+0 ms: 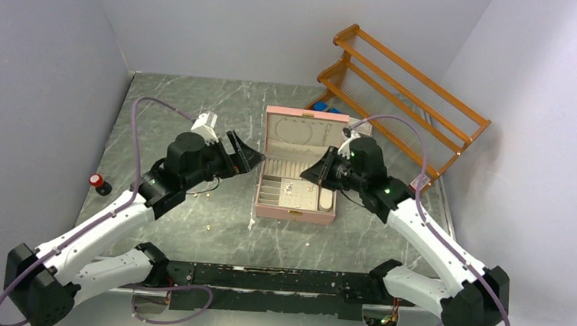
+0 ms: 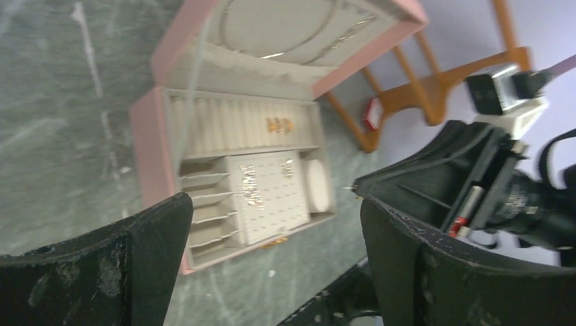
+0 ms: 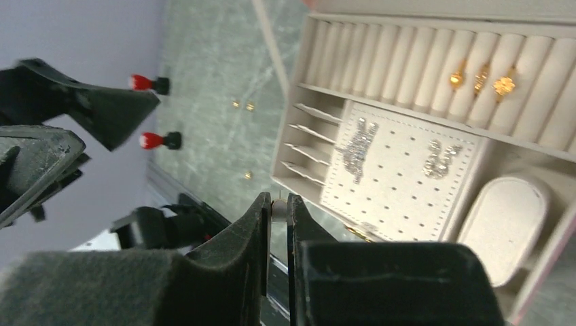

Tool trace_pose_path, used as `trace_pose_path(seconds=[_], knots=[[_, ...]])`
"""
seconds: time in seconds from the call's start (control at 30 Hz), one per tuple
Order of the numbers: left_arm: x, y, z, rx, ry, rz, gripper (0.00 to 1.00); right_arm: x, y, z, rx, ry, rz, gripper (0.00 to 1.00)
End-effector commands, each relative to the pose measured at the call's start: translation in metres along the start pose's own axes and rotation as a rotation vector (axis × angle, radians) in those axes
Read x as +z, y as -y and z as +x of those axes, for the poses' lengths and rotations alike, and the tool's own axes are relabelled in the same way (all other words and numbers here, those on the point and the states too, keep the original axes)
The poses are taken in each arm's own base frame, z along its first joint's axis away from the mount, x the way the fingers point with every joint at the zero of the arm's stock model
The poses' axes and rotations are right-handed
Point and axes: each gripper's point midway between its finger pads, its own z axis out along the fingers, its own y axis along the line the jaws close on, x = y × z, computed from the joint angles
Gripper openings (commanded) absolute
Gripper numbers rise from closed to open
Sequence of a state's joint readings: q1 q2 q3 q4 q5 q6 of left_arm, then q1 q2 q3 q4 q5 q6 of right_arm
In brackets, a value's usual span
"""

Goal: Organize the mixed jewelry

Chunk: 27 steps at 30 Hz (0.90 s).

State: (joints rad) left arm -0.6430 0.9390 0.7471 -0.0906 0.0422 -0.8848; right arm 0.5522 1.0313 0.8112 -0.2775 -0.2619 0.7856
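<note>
- The right hand (image 3: 278, 205) hangs above the open pink jewelry box with cream lining (image 1: 293, 214). Its fingers are pinched almost together on a tiny pale piece of jewelry (image 3: 278, 210) that is too small to identify.
- The left hand (image 2: 275, 210) hovers just left of the box, spread wide and empty.
- The step in hand looks like setting that piece into the box. It is best lowered close over its matching compartment before the fingers part, since something so light could cling to a pad or bounce out.
- Inside the box, three small gold rings (image 3: 482, 76) sit in the padded rolls on the lid side. Silvery sparkling pieces (image 3: 356, 142) lie on the perforated cream card.
- Loose gold bits (image 3: 236, 104) lie unsorted on the dark green marbled tabletop (image 1: 280, 239), left of the box.
- An orange wooden slatted rack (image 1: 409, 91) stands behind and to the right of the box.
- A small red-capped black object (image 1: 98, 181) sits well to the left of the box.
- Pale lilac walls enclose the space.
</note>
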Motion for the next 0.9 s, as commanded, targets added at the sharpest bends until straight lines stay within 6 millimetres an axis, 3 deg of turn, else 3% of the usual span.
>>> trace_pose_path(seconds=[0.0,0.37,0.87], knots=[[0.008,-0.038,0.006,0.152,-0.041,-0.154,0.98,0.000,0.028,0.015,-0.109,-0.136,0.131,0.06],[0.038,-0.063,0.045,0.237,-0.203,-0.151,0.98,0.026,0.056,0.024,-0.131,-0.218,0.228,0.04],[0.053,-0.082,0.061,0.253,-0.252,-0.181,0.92,0.063,0.069,0.020,-0.132,-0.238,0.270,0.04]])
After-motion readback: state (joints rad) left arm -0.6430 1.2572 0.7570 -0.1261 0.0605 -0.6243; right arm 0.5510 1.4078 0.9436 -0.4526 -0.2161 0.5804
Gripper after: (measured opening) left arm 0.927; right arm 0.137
